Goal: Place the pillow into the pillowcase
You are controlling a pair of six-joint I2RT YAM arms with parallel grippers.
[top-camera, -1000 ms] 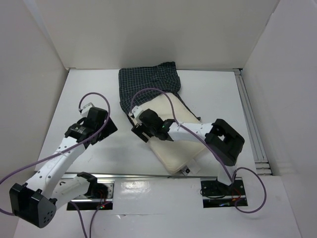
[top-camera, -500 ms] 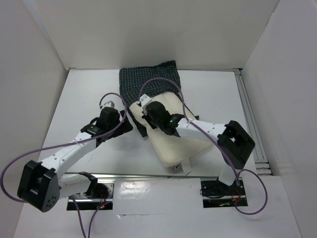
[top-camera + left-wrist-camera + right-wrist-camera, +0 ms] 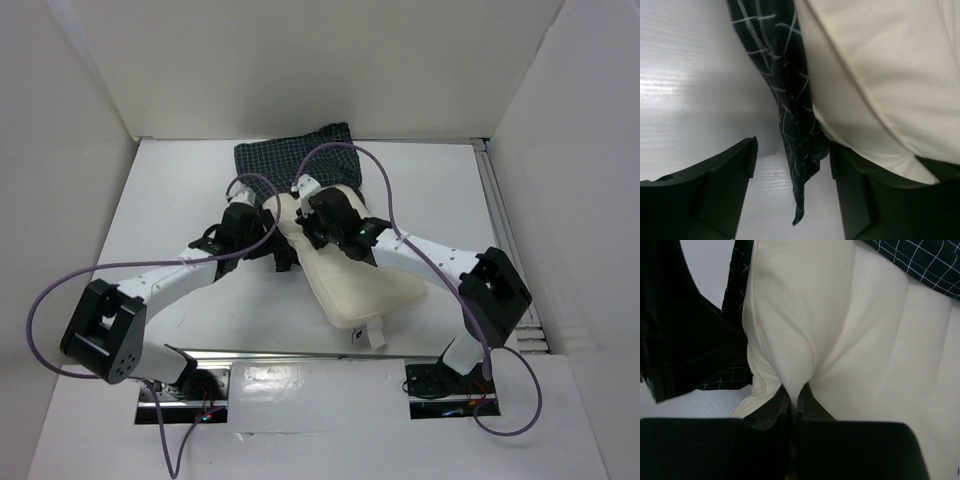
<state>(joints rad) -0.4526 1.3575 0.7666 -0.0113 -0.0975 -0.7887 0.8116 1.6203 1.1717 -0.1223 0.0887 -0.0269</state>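
Observation:
The cream pillow [image 3: 362, 285] lies slantwise mid-table, its far end overlapping the dark checked pillowcase [image 3: 290, 160]. My right gripper [image 3: 305, 215] is at the pillow's far left corner. In the right wrist view the right gripper [image 3: 795, 396] is shut, pinching a fold of the pillow [image 3: 865, 340], with the pillowcase [image 3: 920, 260] beyond it. My left gripper [image 3: 283, 252] sits just left of the pillow. In the left wrist view the left gripper [image 3: 791, 152] is open, an edge of the pillowcase [image 3: 790, 100] hangs between its fingers, and the pillow [image 3: 880, 75] presses against the right finger.
White walls enclose the table on the left, back and right. A rail strip [image 3: 505, 240] runs along the right side. Purple cables [image 3: 370, 175] arch over both arms. A small white tag [image 3: 372, 335] sticks out at the pillow's near end.
My right gripper moved to the pillow's far left corner and shut on a fold. My left arm swung right to the pillowcase edge. The pillow shifted slightly toward the pillowcase.

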